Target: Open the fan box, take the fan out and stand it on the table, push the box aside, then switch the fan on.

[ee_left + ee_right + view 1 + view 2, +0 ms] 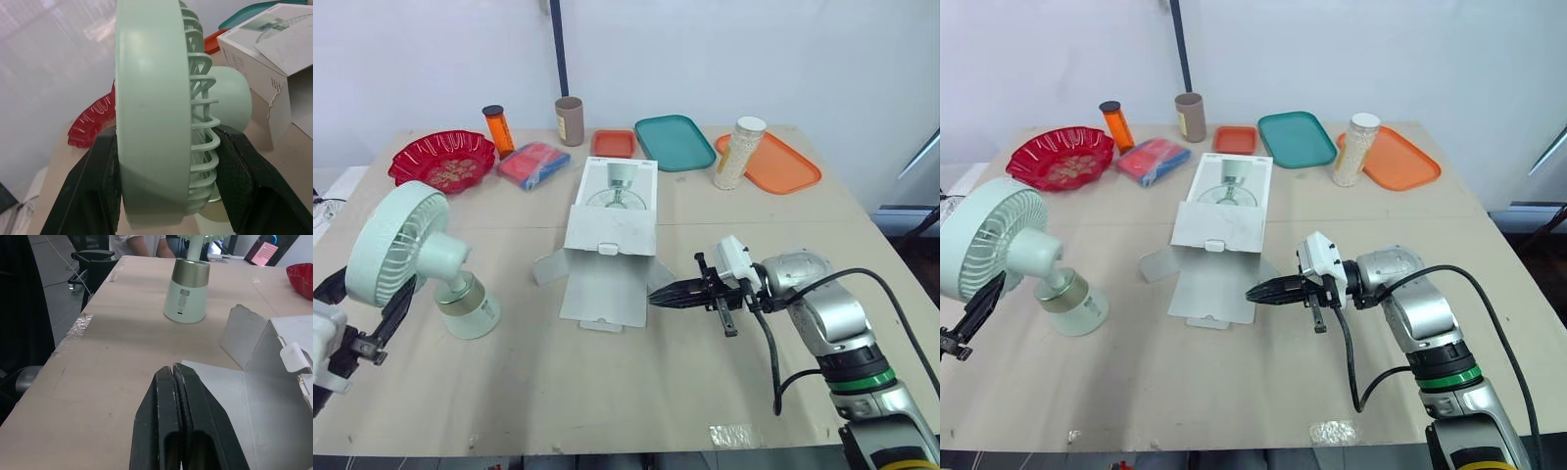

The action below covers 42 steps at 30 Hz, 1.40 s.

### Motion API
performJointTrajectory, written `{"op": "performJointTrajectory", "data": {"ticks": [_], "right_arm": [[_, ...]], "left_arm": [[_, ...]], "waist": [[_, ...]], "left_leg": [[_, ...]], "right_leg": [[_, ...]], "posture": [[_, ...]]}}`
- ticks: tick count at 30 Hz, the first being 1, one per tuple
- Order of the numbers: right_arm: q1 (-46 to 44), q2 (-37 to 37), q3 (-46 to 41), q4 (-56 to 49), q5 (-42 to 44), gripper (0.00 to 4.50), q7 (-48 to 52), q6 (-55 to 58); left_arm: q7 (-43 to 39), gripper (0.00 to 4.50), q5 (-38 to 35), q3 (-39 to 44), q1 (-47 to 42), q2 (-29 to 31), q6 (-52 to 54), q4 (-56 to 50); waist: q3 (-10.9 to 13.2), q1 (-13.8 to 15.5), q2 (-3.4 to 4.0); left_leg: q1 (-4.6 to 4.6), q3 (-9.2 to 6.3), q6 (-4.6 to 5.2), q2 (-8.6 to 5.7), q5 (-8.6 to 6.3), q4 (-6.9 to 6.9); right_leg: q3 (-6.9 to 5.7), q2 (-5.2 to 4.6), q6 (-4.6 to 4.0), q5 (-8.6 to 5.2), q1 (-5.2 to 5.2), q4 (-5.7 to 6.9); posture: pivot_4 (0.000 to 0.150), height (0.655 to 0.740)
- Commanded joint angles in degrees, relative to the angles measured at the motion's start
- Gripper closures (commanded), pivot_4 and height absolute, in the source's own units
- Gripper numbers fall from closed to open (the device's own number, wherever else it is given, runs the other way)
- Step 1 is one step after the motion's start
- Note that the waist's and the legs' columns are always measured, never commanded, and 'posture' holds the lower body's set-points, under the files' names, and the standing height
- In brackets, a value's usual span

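Nearest the camera, at the lower left of the frame, we find the left gripper [168,139] pinching the head of the fan [406,245] across its rim and rear grille, one finger on each side. The fan's base [470,311] is down at the table [636,392], and the body stands upright, but we cannot tell whether the base sits flat. We judge this the chief hazard: if the head is let go and the base is not flat, the fan may topple. The grip on the curved rim could also slip. At lower centre, the right gripper [654,294] has its fingers pressed together and holds nothing. Its tip is at the right edge of the box's front flap [602,294], raised above the table. A push against that loose flap could fold the card instead of shifting the box [612,230]. A push to the left would drive the box toward the fan, which stands just beside the box's left flap. The opened box lies mid-frame, empty. Beyond it, along the upper edge, a teal tray [674,141] and a jar [736,152] stand well apart from it.
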Motion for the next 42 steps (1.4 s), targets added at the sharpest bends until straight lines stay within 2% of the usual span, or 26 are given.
{"op": "performJointTrajectory", "data": {"ticks": [1, 3, 10, 17, 25, 26, 30, 42], "right_arm": [[-1.1, 0.3, -0.3, -0.7, 0.1, 4.50, 0.4, -1.0], [-1.0, 0.2, -0.3, -0.9, 0.2, 4.50, 0.3, -0.9], [-0.3, -0.5, -0.8, -1.5, 0.1, 4.50, -0.3, -0.7], [0.2, -0.9, -0.8, -2.1, 0.0, 4.50, -0.8, -0.6], [0.0, -0.9, -0.7, -1.9, -0.3, 4.50, -1.4, -0.8], [-0.1, -0.8, -0.7, -1.8, -0.3, 4.50, -1.4, -0.8], [-0.5, -0.6, -0.5, -1.5, -0.5, 4.50, -1.4, -0.9], [-0.7, -0.1, -0.2, -1.6, -0.7, 4.50, -1.4, -0.8]], "left_arm": [[-0.3, 1.97, -1.8, -0.9, 2.4, -0.8, 3.7, -0.5], [-0.7, 1.97, -1.9, -1.5, 2.8, -0.8, 4.2, -0.2], [2.7, 1.97, -9.8, -1.6, 0.9, -0.5, 11.5, 1.8], [4.6, 1.97, -14.7, -1.9, 1.0, 0.0, 15.4, 1.4], [6.7, 1.97, -15.5, -1.9, 1.2, -0.3, 16.7, 2.2], [7.1, 1.35, -15.8, -1.8, 0.9, -0.3, 16.8, 2.3], [8.2, 0.03, -16.2, -1.4, -0.3, 0.1, 17.7, 1.9], [9.1, 0.03, -14.4, 0.0, -0.3, -0.7, 16.6, 1.5]], "waist": [[-0.1, 0.0, 0.05], [-0.1, 0.1, 0.17], [-0.5, 0.1, 0.74], [-0.7, 0.1, 0.99], [-0.8, 0.1, 1.22], [-0.8, 0.1, 1.24], [-0.6, 0.0, 0.42], [-0.5, 0.0, 0.23]], "left_leg": [[0.04, 0.00, 0.00, 0.00, 0.00, 0.00], [0.06, -0.02, 0.01, -0.01, -0.01, 0.00], [0.15, -0.02, 0.01, -0.03, -0.01, 0.00], [0.20, -0.02, 0.01, -0.04, -0.01, 0.00], [0.23, -0.02, 0.01, -0.06, -0.01, -0.01], [0.23, -0.02, 0.01, -0.06, -0.01, -0.01], [0.13, -0.05, 0.01, 0.09, -0.03, -0.03], [0.10, -0.02, -0.17, 0.11, -0.14, -0.03]], "right_leg": [[0.00, 0.00, 0.00, 0.00, 0.04, 0.00], [0.00, 0.00, 0.01, -0.01, 0.08, 0.00], [0.02, 0.00, 0.03, -0.02, 0.16, 0.00], [0.05, 0.00, 0.05, -0.04, 0.21, -0.01], [0.10, 0.02, 0.06, -0.14, 0.24, -0.01], [0.11, 0.02, 0.06, -0.15, 0.24, -0.01], [0.18, 0.25, 0.01, -0.18, 0.12, -0.02], [0.23, 0.24, 0.01, -0.19, 0.09, -0.10]], "posture": [[0.150, 0.7400], [0.150, 0.7400], [0.150, 0.7400], [0.150, 0.7400], [0.150, 0.7400], [0.150, 0.7400], [0.150, 0.7400], [0.150, 0.7400]]}}
